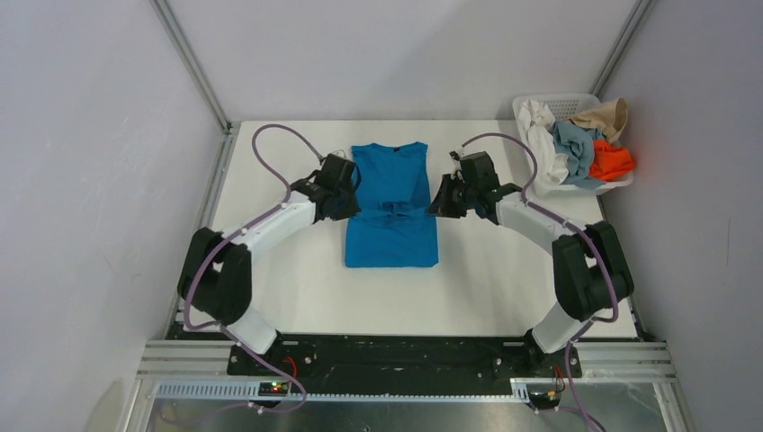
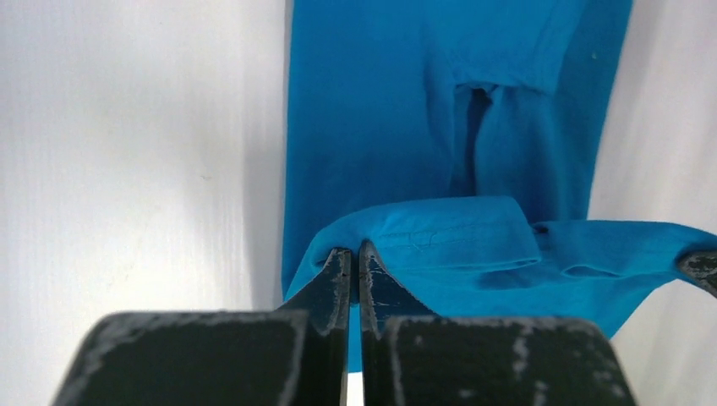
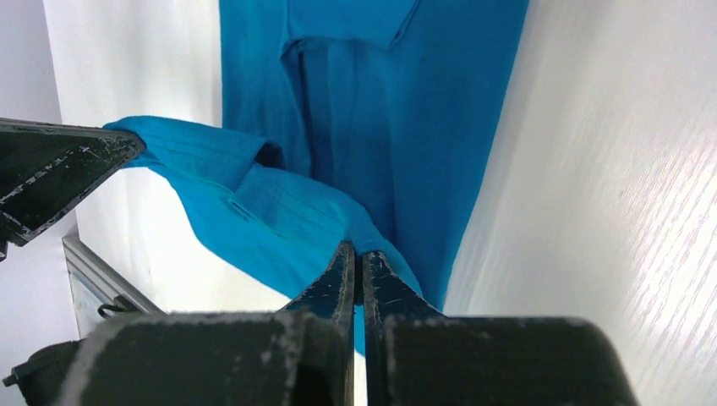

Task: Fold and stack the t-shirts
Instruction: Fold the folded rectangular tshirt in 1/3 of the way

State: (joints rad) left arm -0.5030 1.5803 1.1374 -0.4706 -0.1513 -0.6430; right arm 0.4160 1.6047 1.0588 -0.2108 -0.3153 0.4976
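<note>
— Where's the blue t-shirt (image 1: 391, 238)?
— On the table (image 1: 270, 288), long axis twelve to six. The left pincer (image 2: 355, 252) pinches its nine o'clock edge, the right pincer (image 3: 355, 252) its three o'clock edge, equally near.

no readable text, labels, brands, numbers or signs anywhere

Your overhead view is bright and evenly lit from above. The white table (image 1: 297, 288) carries only faint, soft-edged shadows and no hard glare. In the left wrist view, the black fingers (image 2: 334, 279) close to the lens look soft and slightly out of focus, while the blue t-shirt (image 2: 380, 101) reads fairly sharp. The table there washes out to near white.
</note>
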